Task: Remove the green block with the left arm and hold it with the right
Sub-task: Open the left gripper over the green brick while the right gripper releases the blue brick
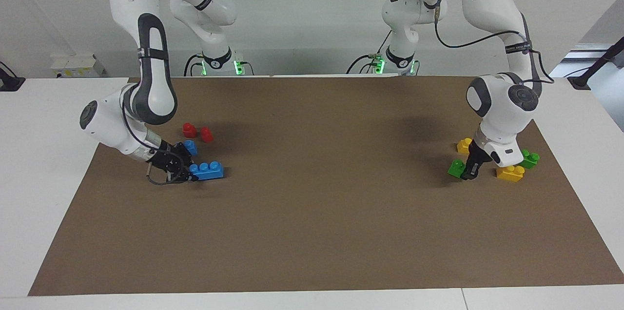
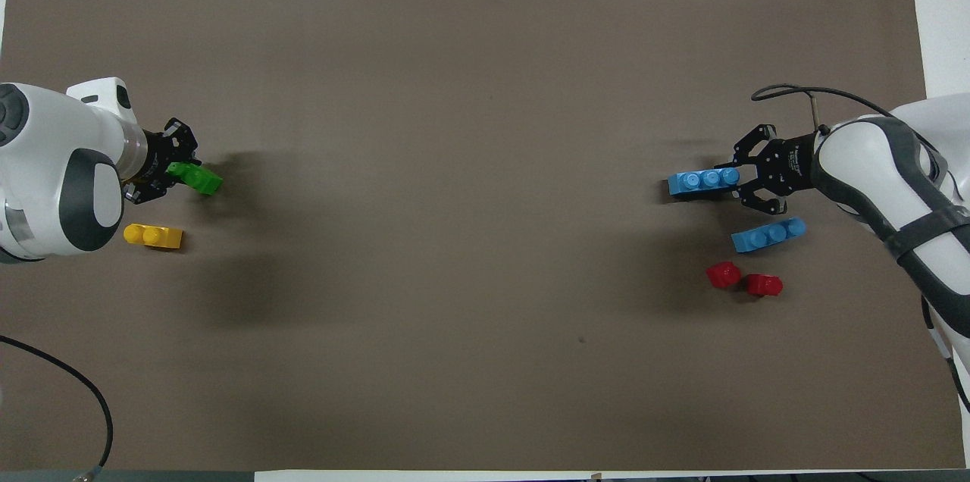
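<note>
1. Down at the mat, the left gripper (image 1: 469, 172) (image 2: 163, 171) has its fingers closed on the green block (image 1: 456, 167) (image 2: 195, 178), near the left arm's end of the table
2. Two yellow bricks (image 1: 510, 173) (image 2: 153, 236) and another green brick (image 1: 529, 158) lie beside it
3. The right gripper (image 1: 187, 176) (image 2: 746, 180) has its fingers closed on one end of a blue brick (image 1: 207, 170) (image 2: 703, 182)

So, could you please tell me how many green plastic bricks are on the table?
2, both at the left arm's end: one green brick at the left gripper, another green brick beside a yellow brick.
</note>
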Motion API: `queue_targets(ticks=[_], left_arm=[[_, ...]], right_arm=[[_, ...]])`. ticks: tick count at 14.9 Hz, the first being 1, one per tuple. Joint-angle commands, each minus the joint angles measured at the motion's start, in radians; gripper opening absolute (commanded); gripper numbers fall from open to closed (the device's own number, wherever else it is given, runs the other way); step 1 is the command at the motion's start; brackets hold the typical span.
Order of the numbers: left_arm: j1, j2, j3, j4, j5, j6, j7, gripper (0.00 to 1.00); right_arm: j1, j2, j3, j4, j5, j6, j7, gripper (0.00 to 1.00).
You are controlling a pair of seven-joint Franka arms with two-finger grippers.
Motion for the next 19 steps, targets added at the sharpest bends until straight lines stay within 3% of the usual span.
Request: queue_targets(ticks=[1, 2, 3, 4, 5, 6, 11, 14, 19], left_arm=[[0.012, 0.025, -0.009, 0.002, 0.004, 0.040, 0.028, 0.00], [0.012, 0.025, -0.009, 0.001, 0.004, 0.040, 0.028, 0.00], [0.012, 0.025, -0.009, 0.000, 0.004, 0.043, 0.034, 0.00], [0.012, 0.025, -0.009, 0.000, 0.004, 0.044, 0.040, 0.16], [0.012, 0.025, -0.009, 0.001, 0.006, 0.043, 0.043, 0.82], [0.011, 0.025, -0.009, 0.005, 0.006, 0.038, 0.049, 1.00], [-0.002, 0.004, -0.010, 0.056, 0.007, -0.041, 0.052, 1.00], [-0.003, -0.037, -0.018, 0.100, 0.010, -0.141, 0.081, 1.00], [-0.035, -0.114, -0.019, 0.167, 0.012, -0.319, 0.153, 1.00]], right_arm=[[0.019, -0.015, 0.004, -0.024, 0.001, 0.025, -0.006, 0.43], [0.020, -0.016, 0.004, -0.022, 0.001, 0.022, -0.002, 0.79], [0.019, -0.016, 0.004, -0.018, -0.001, 0.011, 0.000, 0.98], [0.019, -0.021, 0.004, -0.015, -0.002, 0.000, 0.000, 1.00], [0.019, -0.027, 0.004, -0.006, -0.005, -0.019, 0.000, 1.00], [0.019, -0.030, 0.003, 0.007, -0.007, -0.033, 0.001, 1.00], [0.002, -0.073, 0.003, 0.096, -0.103, -0.139, -0.009, 1.00], [0.003, -0.098, 0.003, 0.175, -0.241, -0.219, -0.031, 1.00], [0.002, -0.108, 0.003, 0.353, -0.333, -0.435, -0.227, 1.00]])
